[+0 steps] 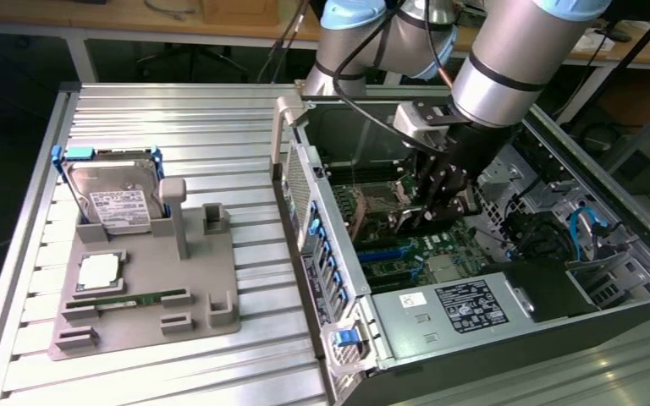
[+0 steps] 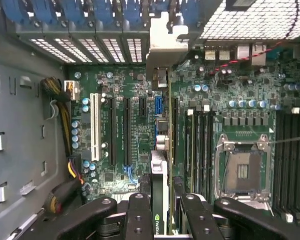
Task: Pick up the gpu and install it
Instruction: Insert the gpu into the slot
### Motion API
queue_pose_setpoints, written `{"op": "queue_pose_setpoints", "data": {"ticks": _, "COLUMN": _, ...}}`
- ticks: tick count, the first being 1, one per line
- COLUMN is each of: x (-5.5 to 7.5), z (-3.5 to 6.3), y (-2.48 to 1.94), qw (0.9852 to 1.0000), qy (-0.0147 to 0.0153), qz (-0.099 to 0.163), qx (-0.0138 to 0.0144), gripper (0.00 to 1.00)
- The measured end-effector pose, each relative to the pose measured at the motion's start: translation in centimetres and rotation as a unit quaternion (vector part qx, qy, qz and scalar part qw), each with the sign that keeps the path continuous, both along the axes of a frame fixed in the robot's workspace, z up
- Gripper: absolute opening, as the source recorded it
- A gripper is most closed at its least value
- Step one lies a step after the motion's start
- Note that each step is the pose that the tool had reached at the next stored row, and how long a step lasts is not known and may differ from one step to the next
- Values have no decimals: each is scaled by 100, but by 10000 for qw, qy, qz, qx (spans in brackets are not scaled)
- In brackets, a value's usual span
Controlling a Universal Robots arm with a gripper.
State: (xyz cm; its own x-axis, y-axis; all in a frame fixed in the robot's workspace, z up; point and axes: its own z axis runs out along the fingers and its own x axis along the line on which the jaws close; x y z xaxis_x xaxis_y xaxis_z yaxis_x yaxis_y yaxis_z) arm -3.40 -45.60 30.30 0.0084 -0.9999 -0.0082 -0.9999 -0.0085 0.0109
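**GPU held edge-on above the motherboard, inside the open case**

In the wrist view, the gripper (image 2: 160, 210) is clamped on the gpu (image 2: 160, 185), which stands edge-on between the black fingers (image 2: 137, 215); its silver end bracket (image 2: 162, 45) sits far from the fingers, against the case's rear slot area. The card lies along the expansion slots, over the motherboard (image 2: 129, 130), beside the white slot (image 2: 94, 125) and the black slots. Whether its edge is seated in a slot cannot be told. The empty CPU socket (image 2: 242, 172) lies to one side, with memory slots flanking it.

In the exterior view, the power supply (image 1: 460, 309) occupies the near corner of the open computer case (image 1: 337, 254). Deeper in, the gripper (image 1: 432, 207) reaches down into the case over the motherboard (image 1: 415, 249). On the exterior view's left, well apart from the case, a grey fixture tray (image 1: 179, 321) on the slatted table (image 1: 190, 110) carries a RAM stick (image 1: 128, 299), a CPU chip (image 1: 99, 269) and, farther back, a hard drive (image 1: 116, 199).
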Motion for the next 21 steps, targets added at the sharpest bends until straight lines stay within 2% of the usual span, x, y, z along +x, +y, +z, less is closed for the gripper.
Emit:
{"op": "queue_pose_setpoints", "data": {"ticks": 5, "x": -152, "z": -102, "y": 9, "qw": 10000, "qy": -5, "qz": 24, "qx": 1, "gripper": 27}}
{"op": "queue_pose_setpoints", "data": {"ticks": 8, "x": -224, "z": -151, "y": 40, "qw": 10000, "qy": -14, "qz": 24, "qx": -1, "gripper": 27}}
{"op": "queue_pose_setpoints", "data": {"ticks": 13, "x": -233, "z": -196, "y": 45, "qw": 10000, "qy": -21, "qz": 24, "qx": -15, "gripper": 27}}
{"op": "queue_pose_setpoints", "data": {"ticks": 21, "x": -264, "z": -349, "y": 45, "qw": 10000, "qy": -31, "qz": 24, "qx": -14, "gripper": 27}}
